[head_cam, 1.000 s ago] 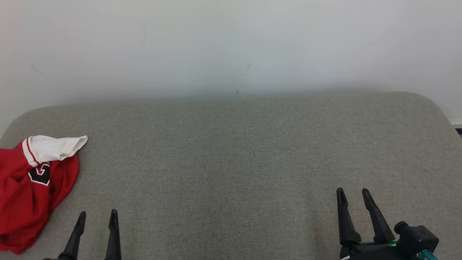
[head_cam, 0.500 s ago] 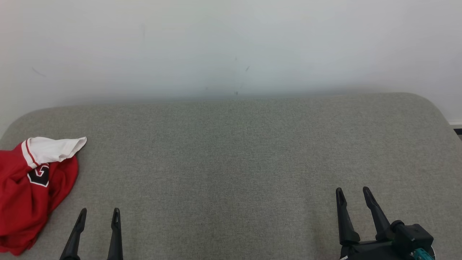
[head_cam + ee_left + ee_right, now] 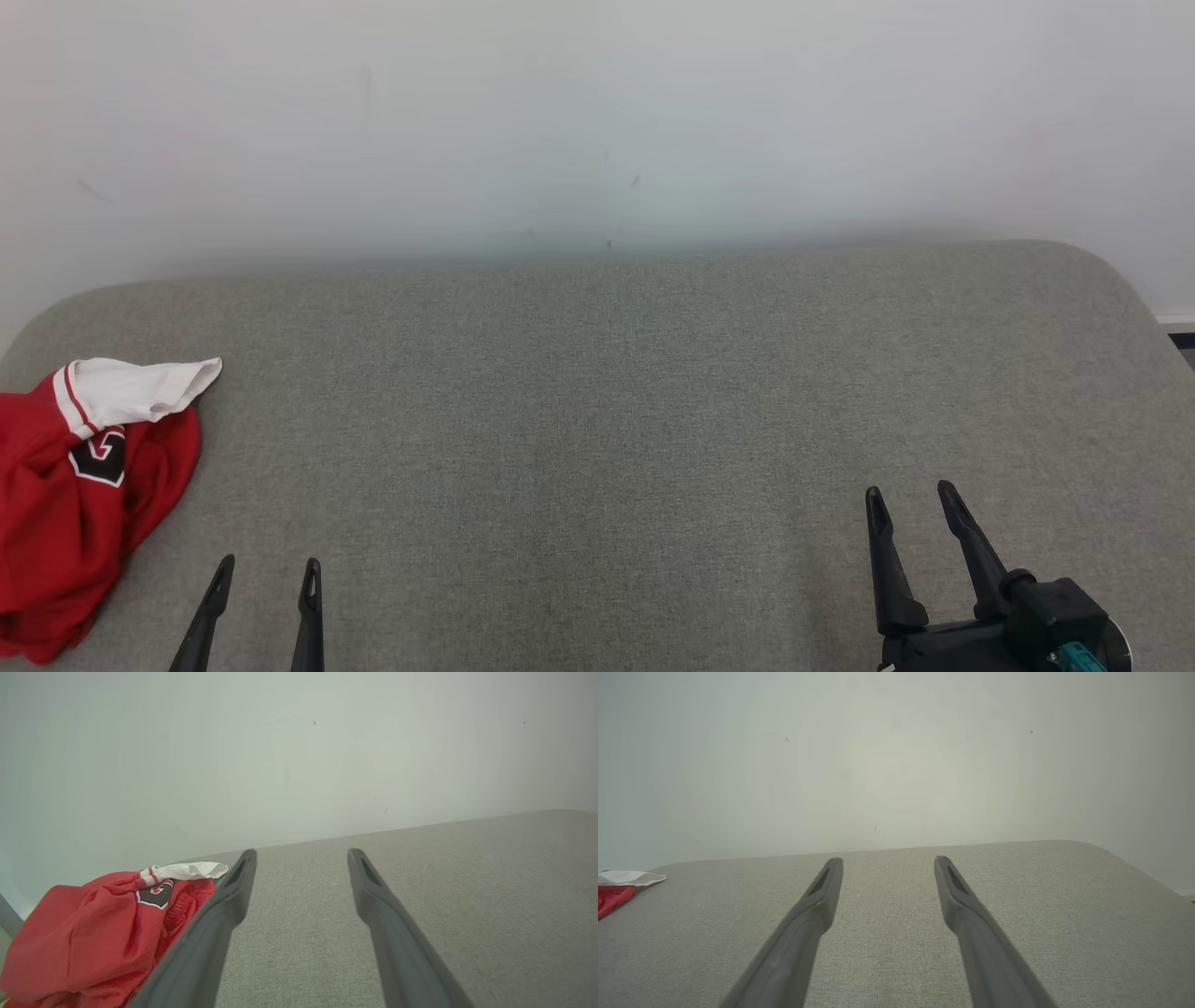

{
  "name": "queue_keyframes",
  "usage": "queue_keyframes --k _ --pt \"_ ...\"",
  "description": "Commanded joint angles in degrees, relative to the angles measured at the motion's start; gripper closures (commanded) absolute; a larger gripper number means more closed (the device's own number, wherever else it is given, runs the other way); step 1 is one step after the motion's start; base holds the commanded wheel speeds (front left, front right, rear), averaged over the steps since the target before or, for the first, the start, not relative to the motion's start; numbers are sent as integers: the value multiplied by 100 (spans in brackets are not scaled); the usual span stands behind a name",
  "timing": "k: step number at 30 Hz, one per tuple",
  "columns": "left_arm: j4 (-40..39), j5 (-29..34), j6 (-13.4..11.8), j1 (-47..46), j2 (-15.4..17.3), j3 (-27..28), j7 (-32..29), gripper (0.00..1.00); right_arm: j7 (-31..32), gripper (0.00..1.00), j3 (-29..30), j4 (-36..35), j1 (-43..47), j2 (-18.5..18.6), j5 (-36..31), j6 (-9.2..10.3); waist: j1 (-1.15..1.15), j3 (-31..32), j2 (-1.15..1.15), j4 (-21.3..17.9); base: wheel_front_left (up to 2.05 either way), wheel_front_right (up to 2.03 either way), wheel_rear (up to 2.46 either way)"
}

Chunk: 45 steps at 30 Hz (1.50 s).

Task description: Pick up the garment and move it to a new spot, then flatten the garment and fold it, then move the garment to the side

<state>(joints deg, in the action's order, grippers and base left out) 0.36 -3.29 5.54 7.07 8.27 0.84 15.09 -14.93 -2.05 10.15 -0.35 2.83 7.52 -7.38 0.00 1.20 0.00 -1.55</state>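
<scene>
A red garment (image 3: 70,504) with a white sleeve and a black badge lies crumpled at the far left of the grey cushioned surface (image 3: 597,401). It also appears in the left wrist view as the garment (image 3: 88,933), left of my fingers, and at the left edge of the right wrist view as the garment (image 3: 616,889). My left gripper (image 3: 268,565) is open at the lower left, just right of the garment and apart from it. My right gripper (image 3: 907,493) is open at the lower right, with nothing between its fingers.
A pale wall (image 3: 597,121) rises right behind the surface. The cushion's rounded corners show at the far left and far right, and a strip of floor (image 3: 1181,331) appears past the right edge.
My left gripper has drawn back a little toward the bottom edge. The view has shifted slightly up. The garment and right gripper have hardly moved.
</scene>
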Motion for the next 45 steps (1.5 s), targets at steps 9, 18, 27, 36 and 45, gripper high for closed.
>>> queue_keyframes --k 9,18,27,36,45 --pt "205 -95 16 49 -18 88 25 0 -23 0 76 156 -72 8 64 -21 0 20 0 -8 0 0 0" --pt "416 -163 -3 -10 -2 140 25 0 -23 0 99 307 -122 8 77 -21 0 31 0 -1 0 0 0" --pt "524 -256 -40 -22 7 197 25 0 -23 0 110 454 -171 8 133 -21 0 41 0 -6 0 0 0" --pt "536 -315 -43 -46 7 203 25 0 -23 0 119 517 -168 8 159 -21 0 39 0 -8 0 0 0" --pt "548 -342 -66 -32 31 205 25 0 -23 0 103 538 -140 8 169 -21 0 35 0 26 0 0 0"
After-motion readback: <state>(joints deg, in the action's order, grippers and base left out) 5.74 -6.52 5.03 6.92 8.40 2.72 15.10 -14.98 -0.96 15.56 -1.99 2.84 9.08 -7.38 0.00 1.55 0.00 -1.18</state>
